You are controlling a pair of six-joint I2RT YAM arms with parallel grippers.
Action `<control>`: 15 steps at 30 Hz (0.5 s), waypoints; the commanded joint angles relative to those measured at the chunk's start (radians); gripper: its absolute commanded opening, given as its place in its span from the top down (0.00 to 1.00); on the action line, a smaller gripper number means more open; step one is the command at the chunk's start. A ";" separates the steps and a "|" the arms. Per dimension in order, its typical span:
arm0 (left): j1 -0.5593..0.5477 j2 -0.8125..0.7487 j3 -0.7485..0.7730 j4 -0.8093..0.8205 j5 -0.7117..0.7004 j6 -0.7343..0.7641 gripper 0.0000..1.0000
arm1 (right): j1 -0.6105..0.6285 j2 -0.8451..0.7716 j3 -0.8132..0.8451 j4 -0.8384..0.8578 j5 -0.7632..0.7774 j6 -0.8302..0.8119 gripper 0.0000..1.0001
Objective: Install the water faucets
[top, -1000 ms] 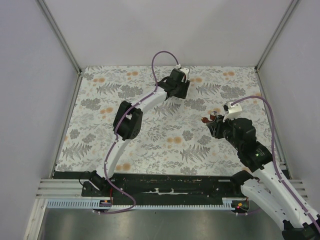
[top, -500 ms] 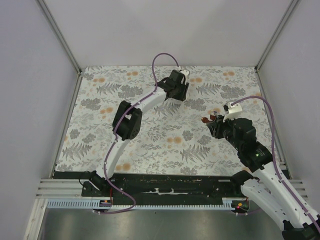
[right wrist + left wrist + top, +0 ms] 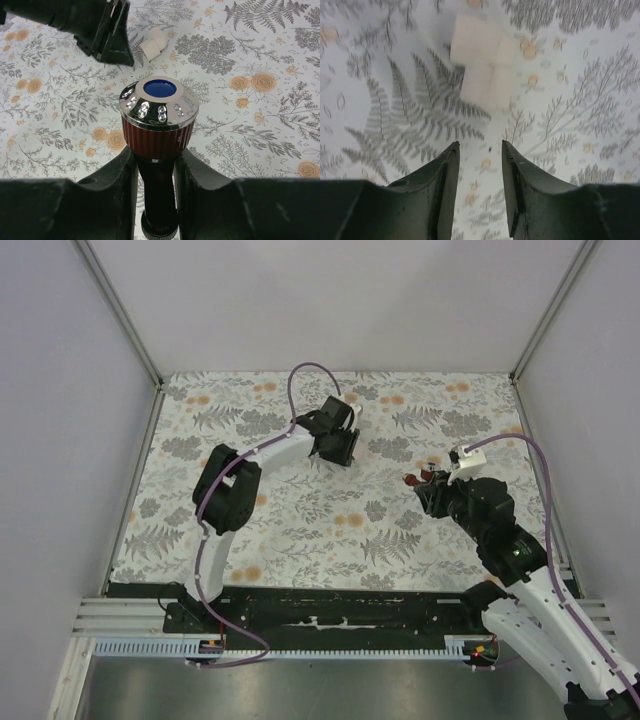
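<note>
My right gripper (image 3: 422,490) is shut on the water faucet (image 3: 159,115), a dark red-brown tap with a ribbed collar and a silvery cap with a blue centre. It shows between the fingers in the right wrist view (image 3: 156,155) and as a small dark red piece at the gripper's tip from above (image 3: 411,479). My left gripper (image 3: 338,450) is open and empty, hovering over the cloth mid-table. A small white pipe fitting (image 3: 482,60) lies on the cloth just ahead of its fingertips (image 3: 480,150); it also shows in the right wrist view (image 3: 154,44) beside the left gripper (image 3: 107,27).
A floral cloth (image 3: 300,530) covers the table. Grey walls with metal frame posts (image 3: 120,310) close in the left, back and right sides. A black rail (image 3: 330,608) runs along the near edge by the arm bases.
My left arm has swung left and nearer, bringing its gripper away from the white fitting. The right gripper has barely moved and still holds the faucet.
</note>
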 commanded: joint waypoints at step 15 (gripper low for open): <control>-0.030 -0.394 -0.313 -0.046 -0.103 -0.048 0.24 | -0.001 -0.036 0.003 0.055 -0.022 -0.003 1.00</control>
